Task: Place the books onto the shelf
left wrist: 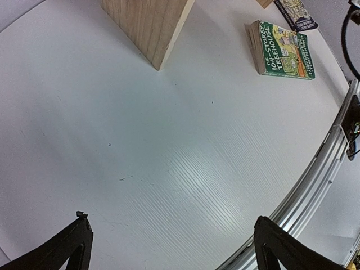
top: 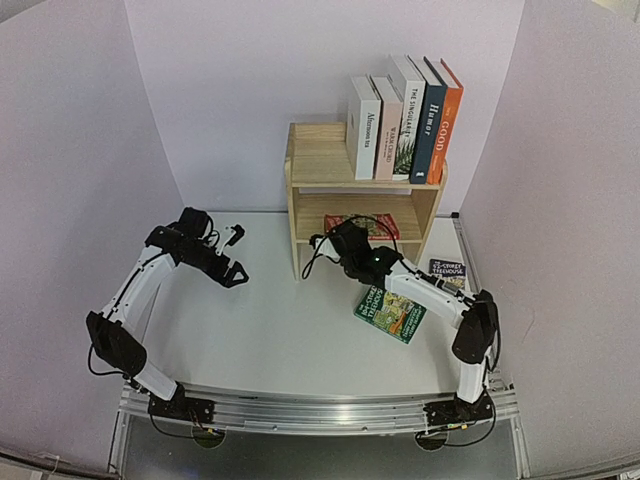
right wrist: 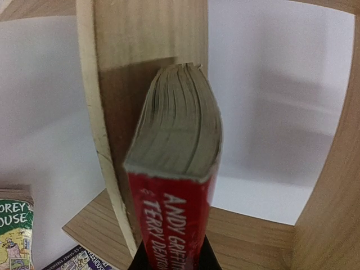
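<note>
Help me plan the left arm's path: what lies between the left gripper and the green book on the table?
Nothing: only bare white table between the left gripper and the green book, shown in the left wrist view.

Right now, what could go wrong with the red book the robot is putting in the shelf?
The red book is very close to the lower board of the shelf, so it might catch and shove the shelf. The right gripper pinches only its spine end, so it could twist or slip. The right arm hangs over the green book on the table and might bump it.
</note>
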Robot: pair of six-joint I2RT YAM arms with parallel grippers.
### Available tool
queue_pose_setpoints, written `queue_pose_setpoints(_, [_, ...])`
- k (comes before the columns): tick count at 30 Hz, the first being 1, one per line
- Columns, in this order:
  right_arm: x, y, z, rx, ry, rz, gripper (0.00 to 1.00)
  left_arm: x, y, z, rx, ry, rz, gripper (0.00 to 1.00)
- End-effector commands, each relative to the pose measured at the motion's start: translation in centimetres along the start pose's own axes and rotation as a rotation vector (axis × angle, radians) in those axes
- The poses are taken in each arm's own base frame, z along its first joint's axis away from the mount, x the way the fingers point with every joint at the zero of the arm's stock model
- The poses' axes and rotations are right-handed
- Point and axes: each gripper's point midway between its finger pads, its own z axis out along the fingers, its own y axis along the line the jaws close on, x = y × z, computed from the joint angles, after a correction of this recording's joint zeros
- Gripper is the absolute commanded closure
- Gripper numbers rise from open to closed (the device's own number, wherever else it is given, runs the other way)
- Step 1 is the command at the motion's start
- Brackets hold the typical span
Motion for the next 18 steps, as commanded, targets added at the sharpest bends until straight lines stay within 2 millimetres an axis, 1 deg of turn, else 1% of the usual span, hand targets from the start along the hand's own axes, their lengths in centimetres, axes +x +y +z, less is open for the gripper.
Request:
queue_pose_setpoints(1, [-0.9,-1.6,0.5,0.021,-0.095,0.066,1.00,-0.5,-0.2,-1.2,-0.020,-0.053,0.014,0.00])
queue_pose_setpoints(3, [-1.0,-0.8,1.2,-0.009,-0.116,0.067,1.00,-0.5,-0.2,-1.1,-0.021,-0.052,0.012,0.00])
queue_pose_setpoints(8, [-0.3,0.4,3.1,-0.057,-0.134,0.063,1.00,-0.6,-0.1,-0.8,-0.017,-0.048,0.006,0.00])
queue_pose_setpoints(11, [-0.2,0.5,3.7,-0.071,-0.146,0.071,1.00,-0.6,0.0,-0.7,-0.019,-0.047,0.004,0.00])
queue_pose_setpoints(14, [0.1,0.3,4.5,-0.064,-0.118,0.073,1.00,-0.5,0.2,-0.5,-0.022,-0.039,0.001,0.00])
queue_pose_setpoints(18, [-0.4,0.7,5.4,-0.071,-0.107,0.083,1.00,-0.4,0.2,-0.3,-0.019,-0.035,-0.001,0.00])
